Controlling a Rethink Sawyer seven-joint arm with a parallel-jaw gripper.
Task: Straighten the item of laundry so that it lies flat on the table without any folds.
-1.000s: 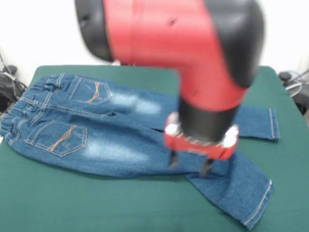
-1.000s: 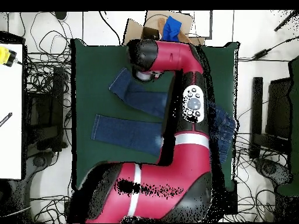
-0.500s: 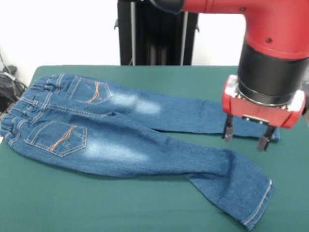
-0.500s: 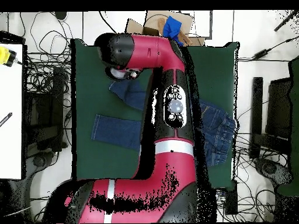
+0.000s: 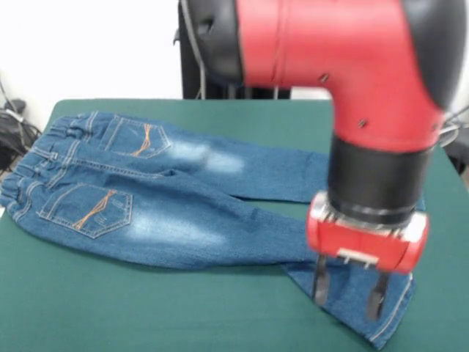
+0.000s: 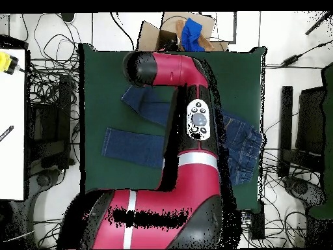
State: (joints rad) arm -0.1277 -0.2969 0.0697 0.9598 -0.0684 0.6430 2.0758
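Since your gripper (image 5: 348,287) swung along the near leg, it hangs spread-fingered over the near cuff | jeans (image 5: 154,198) unmoved.

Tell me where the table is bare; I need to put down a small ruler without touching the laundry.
The dark green felt table is bare along the front-view bottom strip, below the blue denim jeans, and along the top strip beyond the upper leg. It is crowded at lower right, where the red and black arm's open gripper hangs over the lower leg's cuff.
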